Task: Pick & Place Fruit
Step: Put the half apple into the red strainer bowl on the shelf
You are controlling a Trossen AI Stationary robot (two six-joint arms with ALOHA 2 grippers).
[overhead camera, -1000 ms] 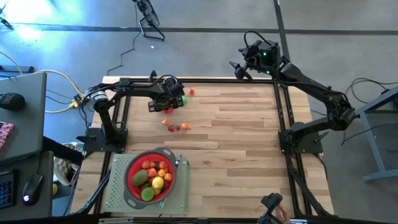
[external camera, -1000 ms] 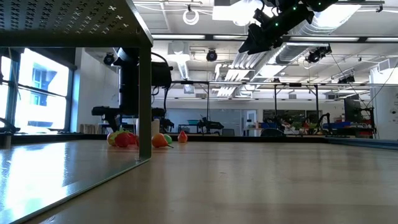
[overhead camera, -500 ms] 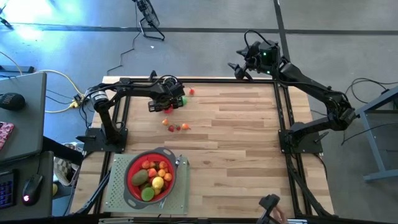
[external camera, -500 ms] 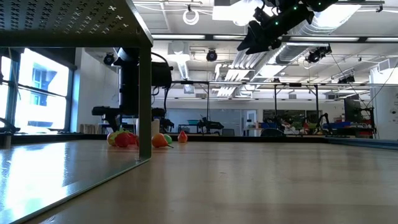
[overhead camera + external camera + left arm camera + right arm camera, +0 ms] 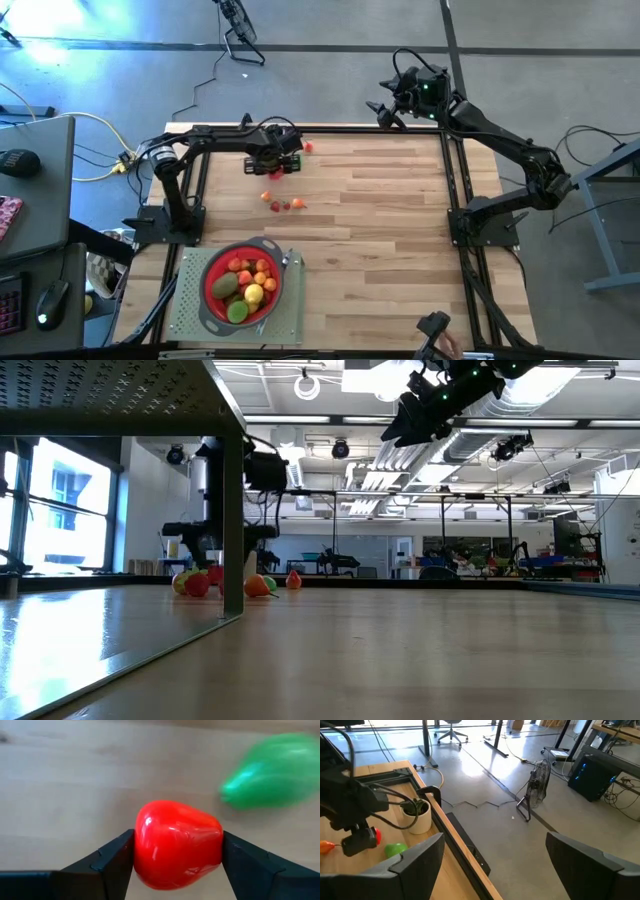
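My left gripper (image 5: 272,165) is at the table's far left, pointing down, shut on a small red fruit (image 5: 177,842). A green fruit (image 5: 272,772) lies on the wood just beside it. Several more small fruits (image 5: 283,203) lie nearer the table's middle, and another red one (image 5: 308,147) sits by the far edge. The red strainer (image 5: 243,283) at the near left holds several fruits. My right gripper (image 5: 495,865) stands open, high over the far edge, with nothing between its fingers. My left gripper pinches the red fruit between its two fingers, one pad on each opposite side (image 5: 142,840). The fingers (image 5: 112,865) come from above, pointing steeply down. The fruit (image 5: 215,572) hangs a little clear of the table.
The strainer rests on a raised grey-green metal stand at the near left corner. A white cup (image 5: 420,817) stands by the table's frame at the far edge. A black frame (image 5: 455,170) borders the wood. The table's middle and right are bare wood (image 5: 380,230).
My left gripper has risen with the red fruit, which was down among the other fruits on the table and now hangs a little above them. The gripper has also rolled slightly about its own axis.
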